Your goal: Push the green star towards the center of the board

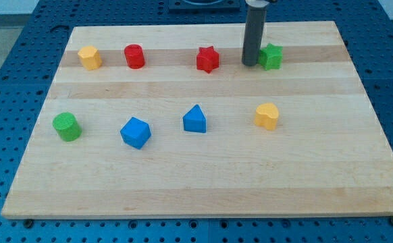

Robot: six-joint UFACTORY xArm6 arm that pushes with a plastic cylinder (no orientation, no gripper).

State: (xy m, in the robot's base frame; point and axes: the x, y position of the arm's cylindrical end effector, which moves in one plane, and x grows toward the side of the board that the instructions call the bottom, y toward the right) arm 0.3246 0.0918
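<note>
The green star [271, 57] lies near the view's top, right of the middle of the wooden board [203, 182]. My tip [250, 64] is at the lower end of the dark rod, right next to the star's left side, touching it or nearly so. A red star [208, 59] lies to the left of my tip.
Along the top row a yellow hexagonal block [89, 57] and a red cylinder [134, 56] lie to the left. Lower down lie a green cylinder [67, 127], a blue cube [136, 132], a blue triangular block [195, 119] and a yellow rounded block [267, 116].
</note>
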